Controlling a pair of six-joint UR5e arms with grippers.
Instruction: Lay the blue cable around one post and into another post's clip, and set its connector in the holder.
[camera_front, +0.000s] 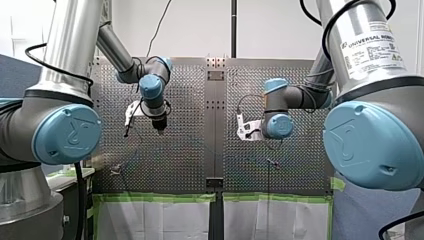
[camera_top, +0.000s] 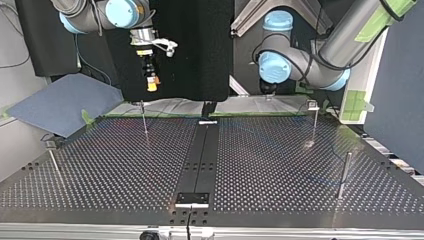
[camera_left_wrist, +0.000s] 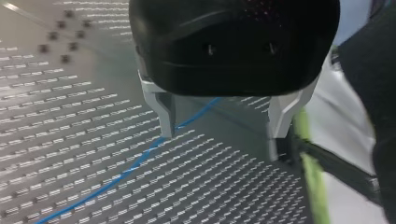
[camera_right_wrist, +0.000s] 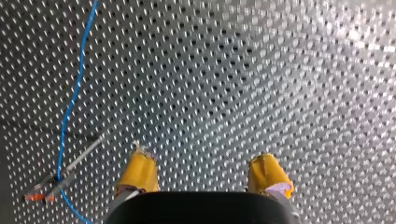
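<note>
Above the blue cable (camera_left_wrist: 135, 161), which lies on the table (camera_left_wrist: 56, 116) close by a post (camera_right_wrist: 74, 163), my left gripper (camera_left_wrist: 222, 135) hangs, my right gripper (camera_right_wrist: 203, 177) off to its side, both with jaws apart and empty, so I judge routing, clipping and seating the connector all undone.

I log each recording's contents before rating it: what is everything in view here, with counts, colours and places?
blue cable: one, blue, lying on the table past a post beside my right gripper.
posts: four, slim metal, two on each half of the table in the top view.
table: one, silver, perforated.
strip: one, black, down the table's middle.
tape: green, along the table's edge in the front view.
mat: one, blue-grey, off the table at the top view's left.
left gripper: black, metal fingers, open, above the cable.
right gripper: yellow pads, open, empty.
</note>
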